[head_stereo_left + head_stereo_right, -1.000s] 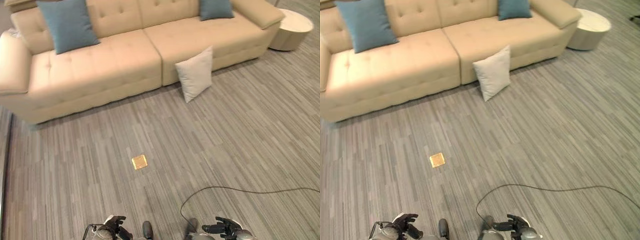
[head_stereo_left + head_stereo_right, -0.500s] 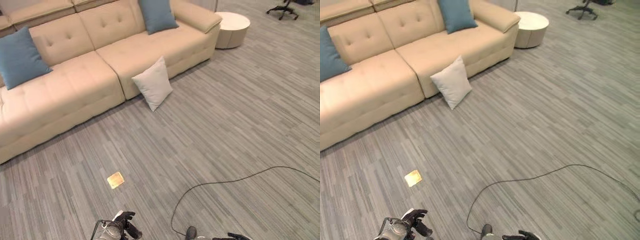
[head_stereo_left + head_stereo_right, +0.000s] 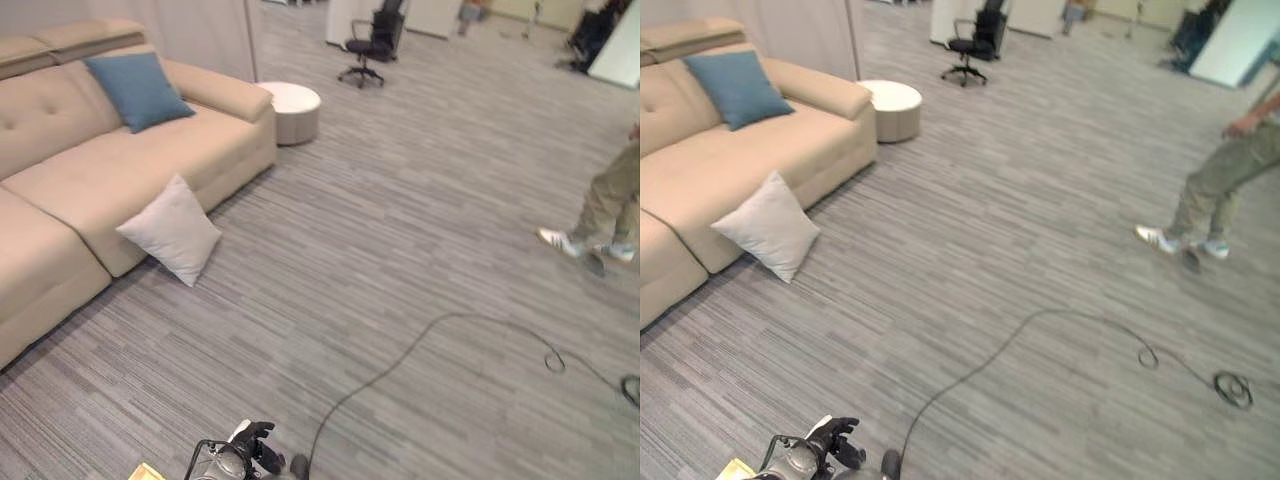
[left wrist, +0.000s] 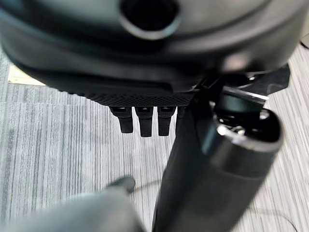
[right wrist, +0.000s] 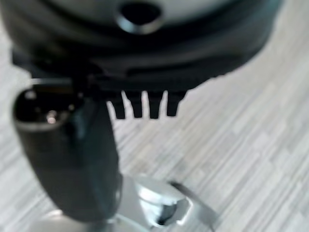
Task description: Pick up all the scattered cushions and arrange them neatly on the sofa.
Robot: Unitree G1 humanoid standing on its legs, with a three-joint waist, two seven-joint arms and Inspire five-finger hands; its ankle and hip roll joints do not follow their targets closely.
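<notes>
I see a round white low side table [image 3: 290, 108] just beside the sofa's far end, a black wheeled office chair [image 3: 372, 45] beyond it, and a person's khaki-trousered legs [image 3: 1225, 190] on the grey striped carpet floor [image 3: 400, 250].

Grey striped carpet floor [image 3: 420, 230]. Round white side table [image 3: 290, 110] beside sofa arm; black office chair [image 3: 370, 45] behind. Person's legs [image 3: 1220, 190] far right.

Head high; wrist cameras floorward, close.
</notes>
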